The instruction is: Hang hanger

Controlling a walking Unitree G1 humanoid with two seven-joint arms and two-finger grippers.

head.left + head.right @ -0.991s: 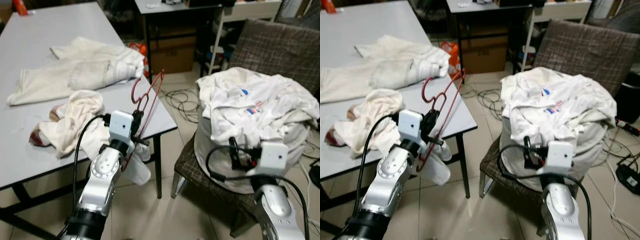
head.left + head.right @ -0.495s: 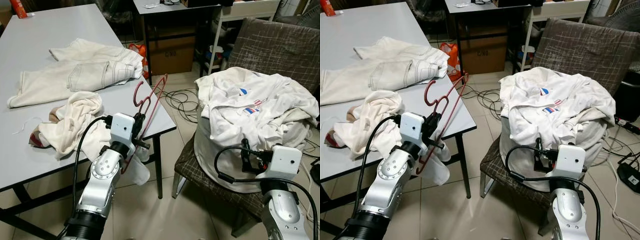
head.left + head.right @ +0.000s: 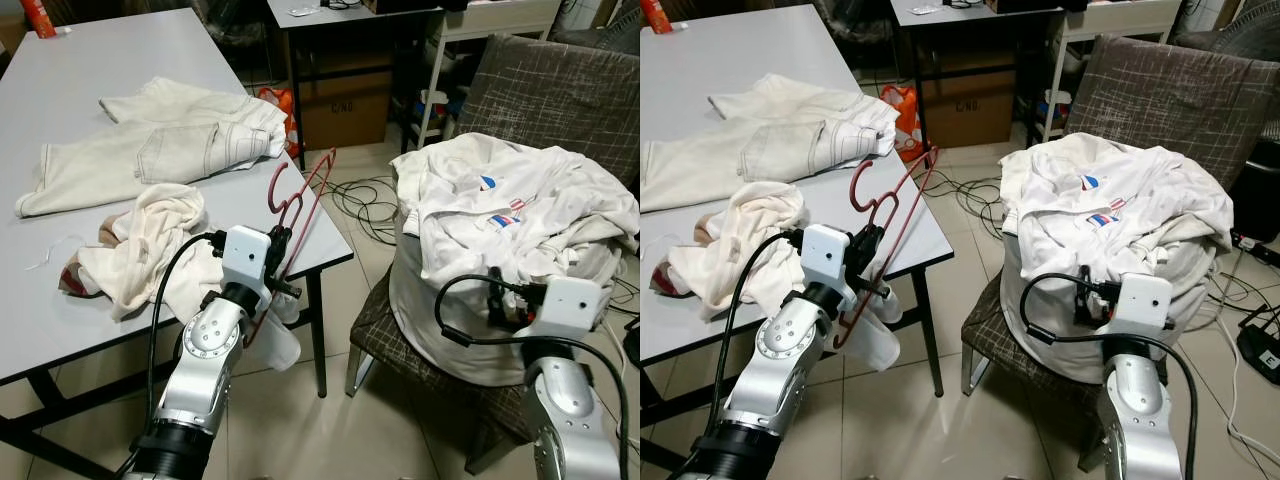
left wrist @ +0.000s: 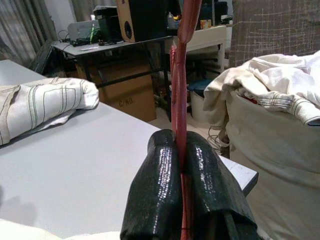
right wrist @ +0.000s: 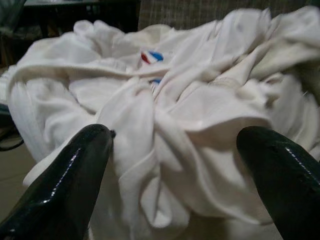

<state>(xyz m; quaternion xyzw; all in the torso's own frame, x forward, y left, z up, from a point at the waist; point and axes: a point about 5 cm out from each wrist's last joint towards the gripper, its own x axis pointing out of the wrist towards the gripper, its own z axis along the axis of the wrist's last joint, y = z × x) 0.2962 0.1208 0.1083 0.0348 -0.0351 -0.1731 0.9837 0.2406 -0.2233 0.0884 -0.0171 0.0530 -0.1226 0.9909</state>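
Note:
A red wire hanger [image 3: 298,205] rises past the near right corner of the grey table [image 3: 60,330], hook uppermost. My left gripper [image 3: 274,262] is shut on its lower part; in the left wrist view the black fingertips [image 4: 165,165] pinch the red wire [image 4: 179,100]. A white shirt [image 3: 510,205] with a small red and blue mark lies heaped on a sack on the brown chair [image 3: 560,95]. My right gripper [image 3: 505,305] is open just in front of that heap, with the cloth [image 5: 175,115] between its spread fingers [image 5: 70,185], not touching.
Cream trousers [image 3: 160,145] and a crumpled cream cloth [image 3: 140,245] lie on the table. Cables [image 3: 365,205] trail over the tiled floor between table and chair. A cardboard box [image 3: 345,105] and a dark desk [image 3: 350,15] stand behind.
My right gripper has moved closer to the white shirt heap. The left gripper still holds the hanger in much the same place.

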